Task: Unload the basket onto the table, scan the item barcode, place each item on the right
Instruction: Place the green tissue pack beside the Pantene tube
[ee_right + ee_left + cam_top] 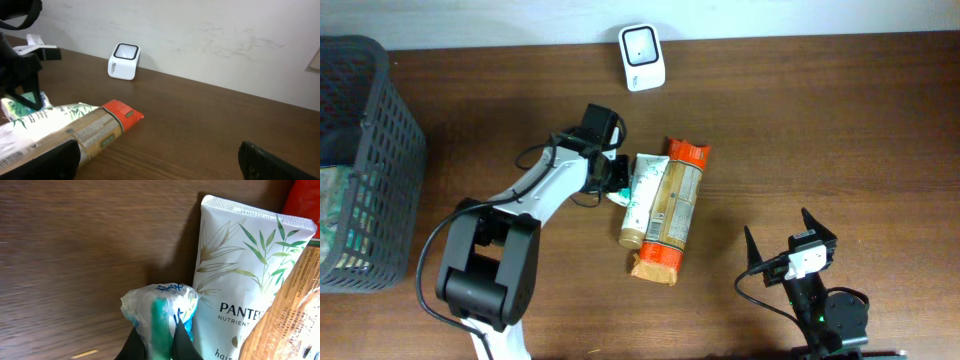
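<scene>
My left gripper [158, 334] is shut on a small crinkled packet [160, 300] in white, green and blue, low over the table beside a white Pantene tube [235, 280]. From overhead, the left gripper [613, 178] sits at the tube's [642, 195] left edge, with the packet [618, 197] poking out under it. The white barcode scanner [642, 44] stands at the table's far edge, also in the right wrist view [123, 61]. My right gripper [788, 248] rests open and empty at the front right [155, 150]. A barcode shows.
A long tan snack pack with an orange end [670, 212] lies against the tube's right side [95, 127]. A dark mesh basket [365, 110] holding other goods stands at the left edge. A white wall runs behind the table.
</scene>
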